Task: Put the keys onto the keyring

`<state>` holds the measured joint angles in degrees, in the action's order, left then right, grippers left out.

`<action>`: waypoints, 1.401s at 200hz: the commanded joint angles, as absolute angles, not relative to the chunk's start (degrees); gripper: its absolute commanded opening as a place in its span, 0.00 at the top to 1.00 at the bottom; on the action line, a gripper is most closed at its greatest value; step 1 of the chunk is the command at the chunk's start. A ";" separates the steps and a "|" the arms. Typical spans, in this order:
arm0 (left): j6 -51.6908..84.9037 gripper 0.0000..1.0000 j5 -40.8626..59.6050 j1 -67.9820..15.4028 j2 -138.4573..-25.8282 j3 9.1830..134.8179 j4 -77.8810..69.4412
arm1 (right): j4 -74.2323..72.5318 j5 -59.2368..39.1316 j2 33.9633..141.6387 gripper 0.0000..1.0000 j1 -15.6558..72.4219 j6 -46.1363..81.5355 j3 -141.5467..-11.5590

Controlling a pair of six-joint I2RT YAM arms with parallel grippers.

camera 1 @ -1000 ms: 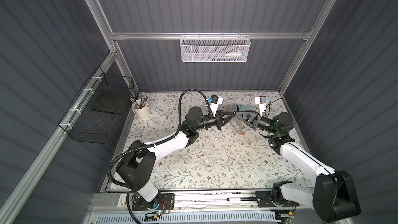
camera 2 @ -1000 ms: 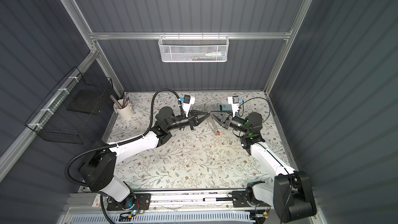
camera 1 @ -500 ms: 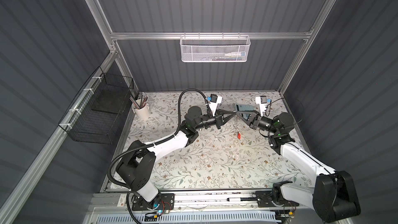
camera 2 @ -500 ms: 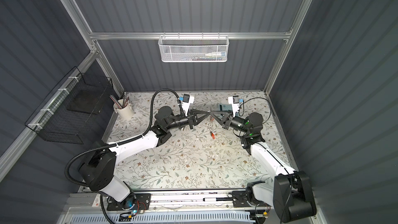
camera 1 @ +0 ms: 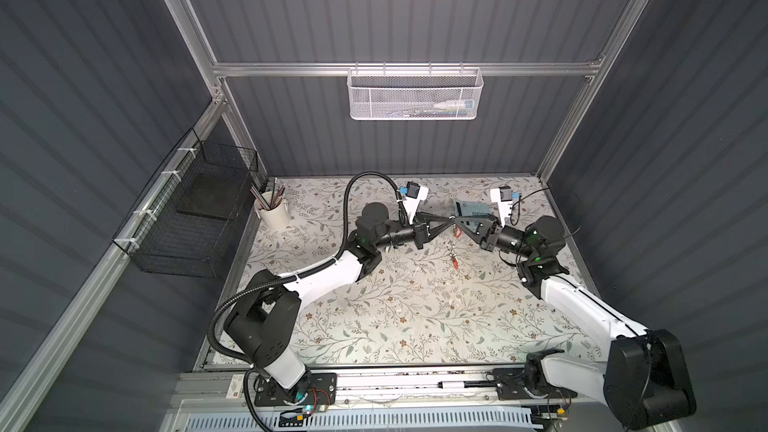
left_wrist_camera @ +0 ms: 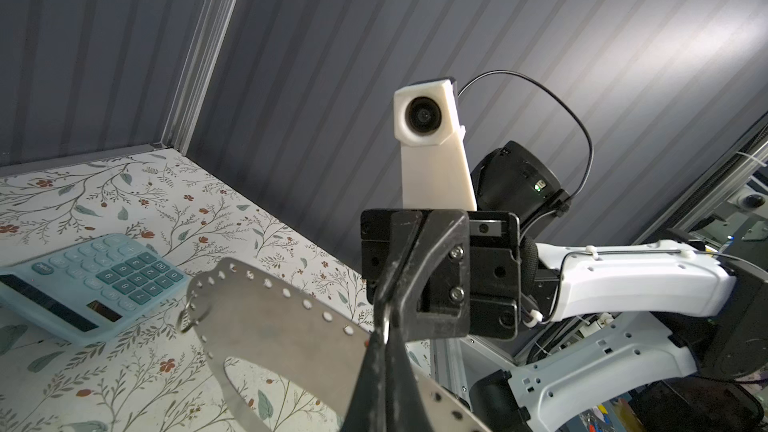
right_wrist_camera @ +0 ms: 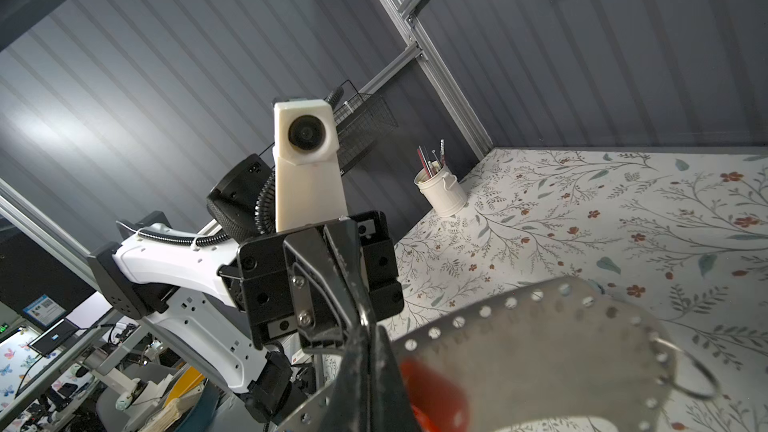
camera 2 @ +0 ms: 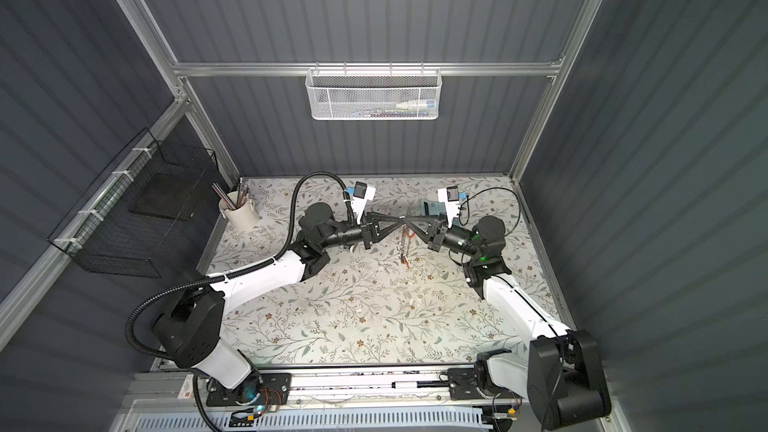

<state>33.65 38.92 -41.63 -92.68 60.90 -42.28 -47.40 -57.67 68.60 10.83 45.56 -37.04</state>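
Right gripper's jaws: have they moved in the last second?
Yes. In a top view the right gripper closed its jaws by the left end of the calculator.

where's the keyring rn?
In both top views the keyring hangs mid-air at back centre, pinched between the left gripper and right gripper, near the calculator.

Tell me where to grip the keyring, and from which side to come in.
Grip the keyring on its flat band, coming in edge-on over the holed rim so the pincer closes on both faces: the plate is thin, so only its faces give hold. Stay off the end where the small metal ring hangs. The left pincer and right pincer appear to pinch it that way.
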 commanded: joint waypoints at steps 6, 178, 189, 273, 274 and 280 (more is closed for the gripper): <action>25.77 0.88 42.42 -40.78 -89.82 63.02 -34.31 | -47.14 -57.78 67.33 1.00 11.07 43.77 -37.55; -22.16 0.52 42.10 -37.53 -89.03 93.15 40.48 | -22.86 -57.16 60.16 1.00 14.10 14.78 -41.48; -22.35 0.52 42.77 -37.51 -90.15 94.49 41.87 | -21.51 -57.15 59.90 1.00 14.65 13.11 -41.74; -22.75 0.61 46.77 -37.88 -97.52 103.38 48.73 | -18.98 -57.84 60.05 1.00 17.35 8.64 -42.67; -22.76 0.61 46.85 -37.88 -97.63 103.41 48.84 | -18.98 -57.84 60.04 1.00 17.33 8.63 -42.65; -23.04 0.61 47.21 -37.96 -97.98 103.71 49.47 | -18.98 -57.92 60.05 1.00 17.39 8.65 -42.70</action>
<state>-21.08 44.51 -37.45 -96.42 100.77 44.66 -18.48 -56.73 60.27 16.93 10.07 -40.42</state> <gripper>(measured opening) 0.398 0.050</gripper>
